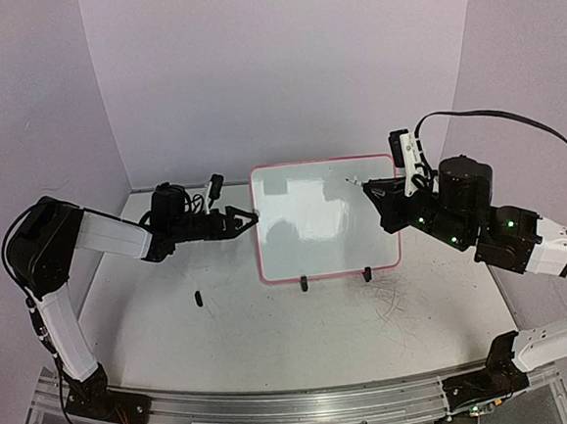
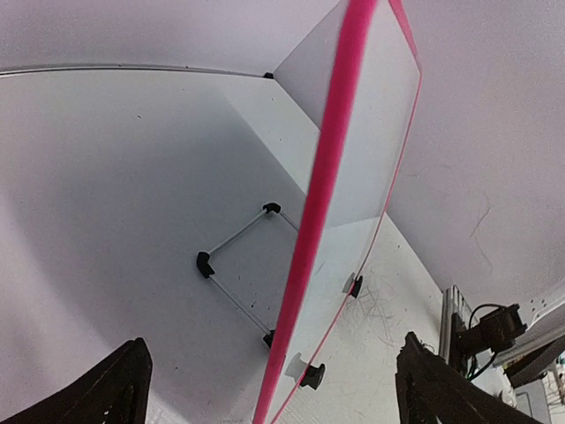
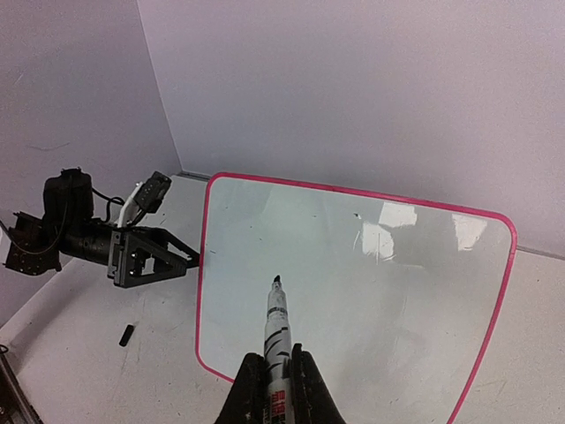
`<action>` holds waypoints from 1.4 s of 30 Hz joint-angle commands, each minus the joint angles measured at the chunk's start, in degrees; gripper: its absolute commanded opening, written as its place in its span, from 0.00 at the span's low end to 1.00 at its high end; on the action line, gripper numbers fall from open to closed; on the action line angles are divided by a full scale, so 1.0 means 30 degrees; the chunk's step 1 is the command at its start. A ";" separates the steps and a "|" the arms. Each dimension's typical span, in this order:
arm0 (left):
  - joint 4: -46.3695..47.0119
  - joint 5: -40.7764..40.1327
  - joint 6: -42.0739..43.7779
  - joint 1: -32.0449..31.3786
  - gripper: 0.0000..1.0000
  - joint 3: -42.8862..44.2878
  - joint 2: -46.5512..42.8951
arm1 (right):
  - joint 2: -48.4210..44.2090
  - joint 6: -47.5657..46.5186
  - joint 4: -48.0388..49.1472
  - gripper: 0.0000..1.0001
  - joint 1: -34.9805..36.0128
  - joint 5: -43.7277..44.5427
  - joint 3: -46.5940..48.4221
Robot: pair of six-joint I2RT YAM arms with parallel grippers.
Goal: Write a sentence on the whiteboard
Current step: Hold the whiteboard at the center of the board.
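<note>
- The whiteboard (image 1: pixel 325 217) stands upright at the centre of the white surface (image 1: pixel 275 350). Its pink frame rests on two black clip feet (image 1: pixel 304 285) along its 6 o'clock edge.
- At the board's 9 o'clock, the left gripper (image 1: pixel 246 218) is spread wide. Its wrist view shows the frame's edge running up between its fingers (image 2: pixel 119 389), clear of both.
- At 3 o'clock, the right gripper (image 3: pixel 270 389) is clamped on a marker (image 3: pixel 278 322) with its tip aimed at the board face. Whether the tip touches cannot be told.
- A small black cap-like piece (image 1: pixel 199 298) lies alone on the surface at the board's 8 o'clock, well apart from it.
- A thin wire stand (image 2: pixel 204 264) with black corners lies on the surface beside the board's base.
- Scuff marks (image 1: pixel 401 301) streak the surface at the board's 5 o'clock.
- Glare and reflections wash over the board. One dark speck (image 3: pixel 357 215) near its upper edge is too small to read.
- From above, the right gripper hides part of the board's right edge. The left wrist view crops both fingers at the bottom.
</note>
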 commanded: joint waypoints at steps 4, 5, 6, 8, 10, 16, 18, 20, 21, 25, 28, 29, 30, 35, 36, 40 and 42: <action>0.0364 0.1390 -0.1509 0.1277 1.00 -0.0158 -0.1573 | -0.0055 -0.0431 0.0989 0.00 0.0064 -0.0214 0.0113; 0.0368 0.1675 -0.1759 0.1397 1.00 0.0089 -0.1459 | -0.0043 -0.0492 0.1022 0.00 0.0049 -0.0258 0.0138; 0.0371 0.2072 -0.1941 0.1456 0.99 0.0491 -0.1180 | -0.0010 -0.0578 0.1117 0.00 0.0045 -0.0294 0.0140; 0.0373 0.3090 -0.2304 0.1469 0.94 0.1424 -0.0369 | 0.0198 -0.0778 0.1387 0.00 0.0044 -0.0466 0.0193; 0.0366 0.3943 -0.2484 0.1468 0.85 0.2273 0.0295 | 0.0787 -0.0966 0.1466 0.00 0.0047 -0.0864 0.0590; 0.0355 0.5815 -0.2441 0.1456 0.71 0.4534 0.2109 | 0.2587 -0.1179 0.2035 0.00 0.0048 -0.2407 0.1810; 0.0372 0.6004 -0.2551 0.1462 0.68 0.5121 0.2762 | 0.3124 -0.1346 0.2334 0.00 0.0050 -0.2667 0.2117; 0.0373 0.6151 -0.2562 0.1418 0.66 0.5683 0.3268 | 0.3671 -0.1541 0.2519 0.00 0.0059 -0.2765 0.2673; 0.0372 0.6315 -0.2500 0.1396 0.65 0.6008 0.3535 | 0.3993 -0.1631 0.2533 0.00 0.0044 -0.2882 0.3016; 0.0463 0.6959 -0.2404 0.1346 0.55 0.7174 0.4683 | 0.5612 -0.1825 0.2648 0.00 -0.0070 -0.3772 0.4408; 0.0667 0.7437 -0.2372 0.1278 0.44 0.7561 0.5083 | 0.6556 -0.1867 0.2662 0.00 -0.0314 -0.4528 0.5235; 0.0829 0.7620 -0.2345 0.1250 0.42 0.7549 0.5128 | 0.6847 -0.1882 0.2693 0.00 -0.0440 -0.4710 0.5482; 0.0942 0.7796 -0.2329 0.1219 0.40 0.7509 0.5145 | 0.7044 -0.1900 0.2709 0.00 -0.0534 -0.4890 0.5642; 0.1457 0.7981 -0.2051 0.1213 0.28 0.6973 0.4823 | 0.7977 -0.2351 0.2736 0.00 -0.0771 -0.5042 0.6212; 0.1477 0.8004 -0.1988 0.1199 0.28 0.6892 0.4770 | 0.8156 -0.2413 0.2736 0.00 -0.0772 -0.5030 0.6271; 0.1499 0.8058 -0.1588 0.1194 0.27 0.6501 0.4598 | 0.8843 -0.2568 0.2736 0.00 -0.0775 -0.5016 0.6662; 0.1508 0.8111 -0.1409 0.1190 0.25 0.6382 0.4512 | 0.9069 -0.2645 0.2735 0.00 -0.0782 -0.5009 0.6727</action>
